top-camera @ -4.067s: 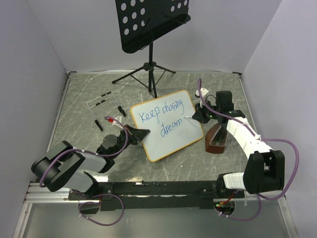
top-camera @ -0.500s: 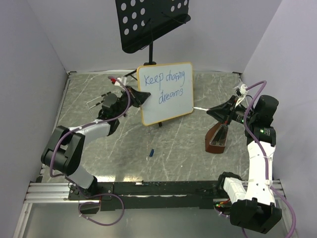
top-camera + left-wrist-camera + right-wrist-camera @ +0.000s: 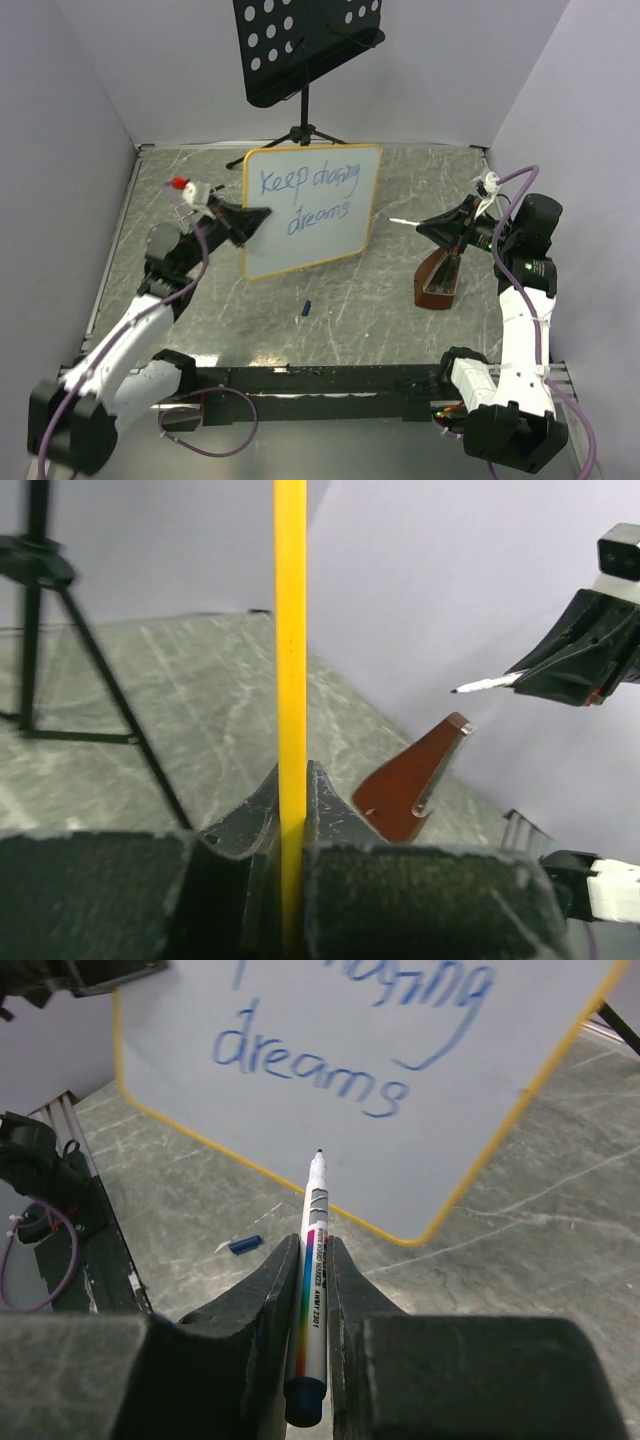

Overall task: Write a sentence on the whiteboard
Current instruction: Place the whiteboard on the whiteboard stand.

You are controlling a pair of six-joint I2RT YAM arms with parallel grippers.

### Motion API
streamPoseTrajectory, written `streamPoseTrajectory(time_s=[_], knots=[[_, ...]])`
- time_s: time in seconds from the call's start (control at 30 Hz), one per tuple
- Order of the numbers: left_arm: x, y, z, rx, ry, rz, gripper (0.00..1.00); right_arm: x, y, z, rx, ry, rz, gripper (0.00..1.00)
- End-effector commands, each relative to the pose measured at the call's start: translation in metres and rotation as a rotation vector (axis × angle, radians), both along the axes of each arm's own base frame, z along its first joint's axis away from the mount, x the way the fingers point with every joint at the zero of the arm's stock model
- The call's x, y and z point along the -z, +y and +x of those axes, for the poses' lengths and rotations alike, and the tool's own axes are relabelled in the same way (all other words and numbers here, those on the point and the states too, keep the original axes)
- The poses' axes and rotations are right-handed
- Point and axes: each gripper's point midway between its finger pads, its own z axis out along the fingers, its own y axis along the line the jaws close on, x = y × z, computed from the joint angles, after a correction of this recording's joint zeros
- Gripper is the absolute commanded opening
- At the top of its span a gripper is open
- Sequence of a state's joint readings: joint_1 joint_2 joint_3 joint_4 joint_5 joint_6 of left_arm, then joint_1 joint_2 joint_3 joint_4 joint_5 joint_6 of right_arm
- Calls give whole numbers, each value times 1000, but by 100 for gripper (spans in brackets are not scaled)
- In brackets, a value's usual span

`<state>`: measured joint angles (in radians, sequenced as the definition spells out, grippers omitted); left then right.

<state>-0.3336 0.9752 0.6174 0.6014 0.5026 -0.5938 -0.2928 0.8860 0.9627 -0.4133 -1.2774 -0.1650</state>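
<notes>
- The left gripper point(image 3: 252, 222) was clamped tight on the left edge of the whiteboard point(image 3: 320, 235), holding it up on the left-centre of the scene with its face turned toward the overhead camera.
- In the left wrist view the board's orange frame ran edge-on as an upright stripe, pinched between the two fingers point(image 3: 330, 800) with no gap showing.
- The sentence point(image 3: 305, 195) stood in blue handwriting on two lines, "Keep chasing" above and "dreams" below, on the upper half of the board.
- The board's lower corner seemed to hang clear of the grey marbled counter point(image 3: 380, 320), though whether any edge touched it could not be told.
- The right gripper point(image 3: 436, 226), raised on the right side, was closed narrowly around a white marker point(image 3: 405, 221) whose body lay lengthwise between the fingers.
- The marker's dark tip pointed left at the board's right edge and, seen from above, stopped just short of it.
- From the right wrist the tip lined up under the word "dreams".
- A small blue cap point(image 3: 307, 308) lay on the counter near the board's lower edge.
- A brown holder point(image 3: 438, 281) sat on the counter below the right gripper.
- A black perforated music stand point(image 3: 305, 45) stood on its tripod at the far side, behind the board.
</notes>
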Motion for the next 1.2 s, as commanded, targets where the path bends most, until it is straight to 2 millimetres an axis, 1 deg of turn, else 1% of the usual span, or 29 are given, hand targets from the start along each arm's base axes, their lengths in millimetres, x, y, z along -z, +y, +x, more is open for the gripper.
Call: streamPoseTrajectory(time_s=[0.0,0.03,0.1,0.13,0.17,0.2,0.23,0.27,0.3,0.4,0.43,0.47,0.5,0.53,0.57,0.63,0.67,0.73,0.77,0.8,0.83,0.87,0.9,0.97,1.03,1.07,1.13,1.17], knots=[[-10,38,-18,-134,-78,38,1,-13,4,-10,-39,-60,-1,0],[-4,49,-23,-186,-49,55,1,-14,5,-12,-46,-67,-1,0],[0,65,-26,-256,-50,84,1,-16,6,-14,-55,-68,2,0],[-1,74,-29,-303,-47,92,1,-16,7,-15,-59,-71,3,0],[-3,83,-28,-343,-51,99,1,-16,7,-15,-59,-73,3,0],[-6,89,-29,-366,-64,108,1,-15,7,-15,-59,-69,5,0],[-19,94,-33,-388,-95,100,1,-15,7,-16,-62,-69,6,0],[-25,100,-34,-408,-107,97,1,-15,7,-16,-63,-67,8,0],[-38,103,-36,-417,-132,90,1,-14,7,-16,-63,-68,7,0],[-48,110,-35,-441,-138,104,1,-13,7,-15,-64,-61,11,0],[-56,113,-37,-455,-153,102,1,-13,7,-15,-64,-60,11,0],[-56,120,-34,-492,-144,115,1,-13,7,-15,-67,-61,11,0],[-62,125,-34,-514,-154,118,1,-12,7,-15,-66,-58,12,0],[-63,128,-32,-530,-154,123,1,-11,7,-14,-66,-56,13,0],[-67,135,-30,-564,-173,127,1,-12,7,-15,-68,-56,15,0],[-71,137,-22,-566,-182,132,1,-10,7,-14,-69,-49,18,0],[-71,138,-13,-556,-182,134,1,-10,7,-14,-72,-48,19,0],[-77,138,-6,-543,-197,120,1,-9,7,-13,-71,-44,21,0],[-77,145,0,-562,-198,121,1,-9,7,-14,-72,-44,22,0],[-80,143,7,-538,-222,119,1,-9,7,-13,-70,-43,22,0],[-82,148,11,-544,-225,104,1,-8,7,-13,-70,-41,23,0],[-79,146,17,-512,-225,103,1,-8,7,-12,-69,-40,23,0],[-88,146,18,-504,-266,88,1,-7,6,-12,-66,-39,22,0],[-92,151,26,-497,-271,73,1,-6,6,-10,-63,-32,24,0],[-103,154,27,-500,-315,66,1,-5,5,-9,-61,-29,25,0],[-102,157,33,-502,-306,66,1,-4,4,-8,-58,-25,26,0],[-112,160,34,-490,-339,62,1,-3,5,-8,-61,-21,28,0],[-110,162,40,-490,-334,64,1,-2,5,-7,-59,-18,28,0]])
